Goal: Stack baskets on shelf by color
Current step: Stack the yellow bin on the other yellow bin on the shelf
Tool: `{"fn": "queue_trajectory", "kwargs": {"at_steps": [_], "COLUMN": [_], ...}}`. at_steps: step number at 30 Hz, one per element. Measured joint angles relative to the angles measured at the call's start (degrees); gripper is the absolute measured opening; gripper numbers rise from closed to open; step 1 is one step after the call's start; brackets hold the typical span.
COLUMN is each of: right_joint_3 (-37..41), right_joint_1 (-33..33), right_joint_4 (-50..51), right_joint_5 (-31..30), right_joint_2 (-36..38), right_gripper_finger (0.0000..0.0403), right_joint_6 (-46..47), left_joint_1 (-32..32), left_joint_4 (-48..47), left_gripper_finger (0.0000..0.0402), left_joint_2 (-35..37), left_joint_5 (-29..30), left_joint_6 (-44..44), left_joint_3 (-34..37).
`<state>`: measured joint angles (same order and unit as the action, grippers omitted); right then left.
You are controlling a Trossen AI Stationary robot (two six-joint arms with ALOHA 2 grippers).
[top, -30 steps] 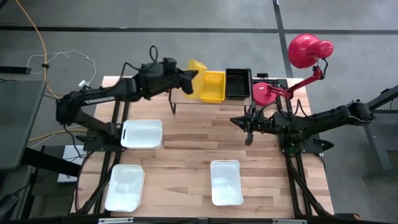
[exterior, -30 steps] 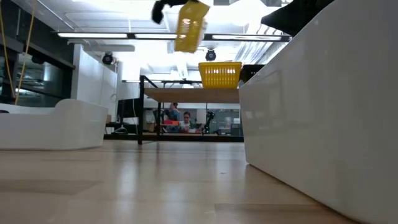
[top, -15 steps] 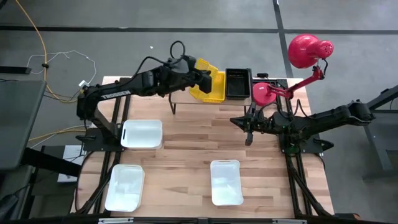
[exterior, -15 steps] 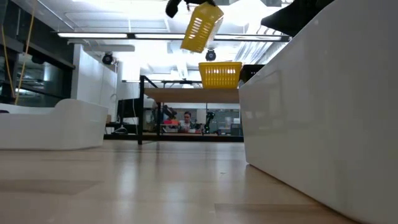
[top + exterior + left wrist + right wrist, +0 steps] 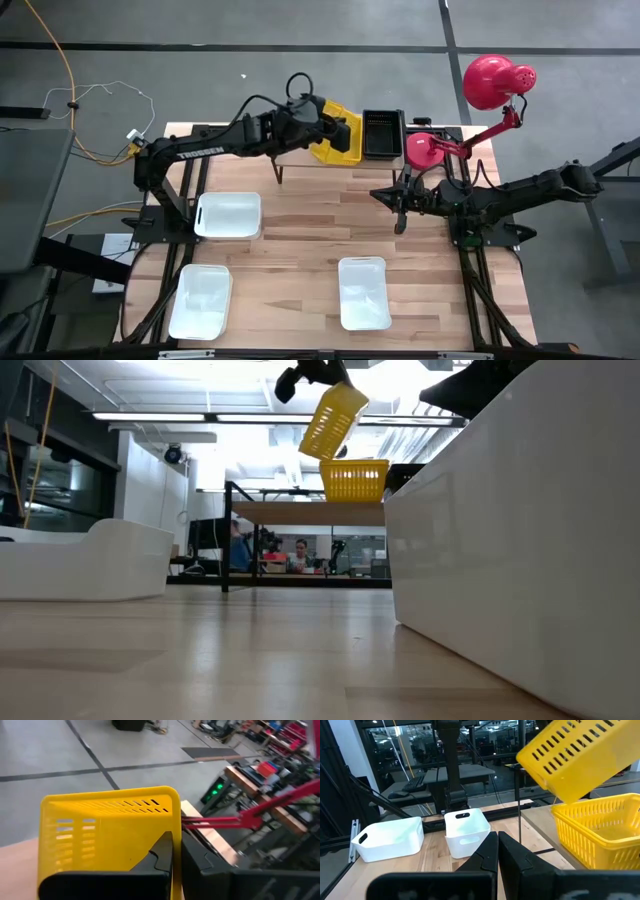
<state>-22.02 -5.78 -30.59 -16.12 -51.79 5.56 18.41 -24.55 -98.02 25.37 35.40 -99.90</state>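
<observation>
moved in over the last second: left gripper carried from the shelf's left end to just above the yellow basket on the shelf, clamped tight on the rim of a second yellow basket. tilted steeply now, that carried basket, lower corner hanging close above the resting one in the low view, not yet touching it as far as can be judged. seen from the right wrist too, held one slanted over the seated one, no clear gap between them.

meaning for the task: yellow-on-yellow stack nearly lined up, probably only levelling out and lowering left before release. tilt worth correcting first, otherwise a risk of catching a rim and nudging the lower basket along the shelf.

beside the yellow pair, black basket on the shelf's right part, close to the red lamp base. three white baskets unmoved on the counter: one near the left arm's base, one at the front left, one at the front middle. none of those sorted yet.

right gripper parked well above the counter right of centre, fingers closed on nothing, same spot throughout.
</observation>
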Motion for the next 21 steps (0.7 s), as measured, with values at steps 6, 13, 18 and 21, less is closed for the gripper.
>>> {"fn": "queue_trajectory", "kwargs": {"at_steps": [6, 13, 18, 21], "right_joint_3": [0.0, 0.0, 0.0, 0.0], "right_joint_1": [0.0, 0.0, 0.0, 0.0], "right_joint_4": [0.0, 0.0, 0.2, 0.2], "right_joint_5": [0.0, 0.0, 0.0, 0.0], "right_joint_2": [0.0, 0.0, 0.0, 0.0], "right_gripper_finger": [0.0, 0.0, 0.0, 0.0], "right_joint_6": [0.0, 0.0, 0.0, 0.0], "left_joint_1": [0.0, -0.6, -0.4, -0.4], "left_joint_4": [-0.1, 0.2, 1.1, 0.8], "left_gripper_finger": [0.0006, 0.002, 0.0021, 0.0021], "left_joint_2": [0.0, -1.5, -2.8, -3.1], "left_joint_5": [0.6, 0.7, 0.4, -0.3], "left_joint_6": [-0.7, -1.5, -1.6, -1.6], "left_joint_3": [0.0, 0.1, 0.0, 0.1]}}
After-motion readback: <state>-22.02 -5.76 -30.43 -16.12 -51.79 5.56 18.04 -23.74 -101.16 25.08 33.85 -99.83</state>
